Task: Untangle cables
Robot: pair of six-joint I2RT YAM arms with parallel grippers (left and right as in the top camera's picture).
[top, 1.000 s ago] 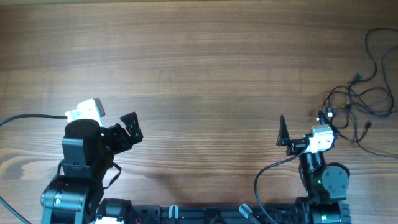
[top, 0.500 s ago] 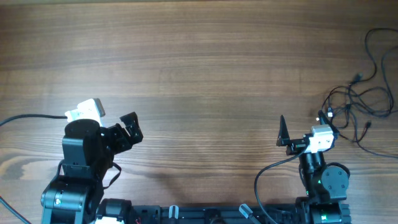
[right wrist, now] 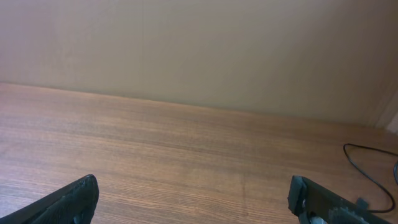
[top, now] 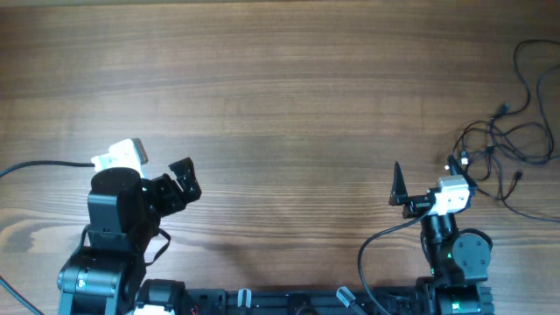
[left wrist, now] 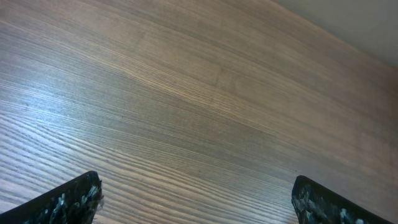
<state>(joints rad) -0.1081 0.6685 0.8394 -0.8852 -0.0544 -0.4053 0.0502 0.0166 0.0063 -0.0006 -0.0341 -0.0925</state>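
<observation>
While overhead shows cables (top: 492, 143), left wrist shows table (left wrist: 186, 93).

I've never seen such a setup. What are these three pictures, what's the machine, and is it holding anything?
A left arm and a right arm, both robots, sit at a wooden table. The overhead picture looks straight down on both. The other two come from wrist cameras, so the dark shapes in their lower corners are each arm's own fingers. The left tool and right tool are open and hold nothing. The cables, a thin black tangle, lie at the table's right edge, close to the right arm.
</observation>
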